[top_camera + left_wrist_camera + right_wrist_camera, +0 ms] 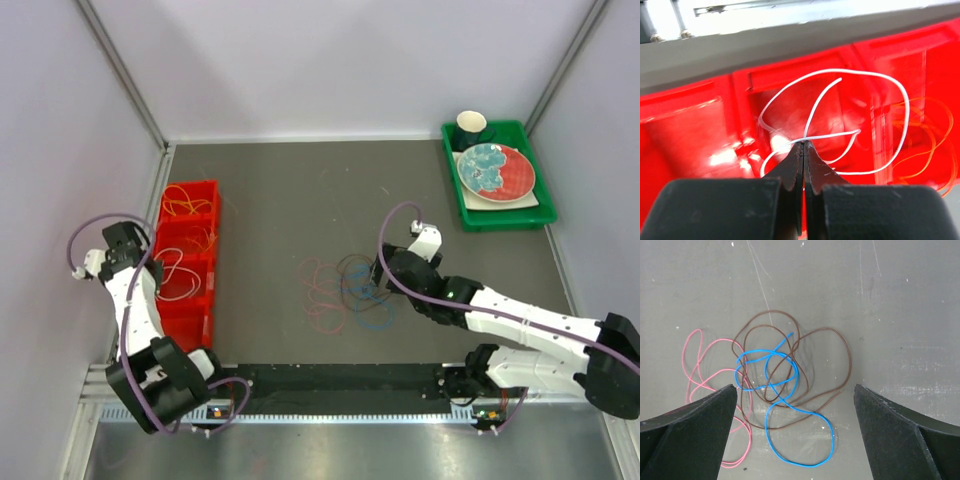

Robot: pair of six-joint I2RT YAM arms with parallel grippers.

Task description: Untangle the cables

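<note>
White cable [850, 71] looped inside red bin [685, 135] — left gripper [804, 144] together, perhaps pinching it; right gripper [795, 390] apart over blue cable [766, 426]

Pale lilac walls [330, 60], dark grey tabletop [290, 200] — faintly scratched, metal corner posts [120, 70], brushed metal ledge [350, 450] in front

cables [772, 375]: 6 (one per colour) | bins [186, 322] [497, 215]: 2 | plate [497, 170]: 1 | cup [471, 125]: 1
</note>
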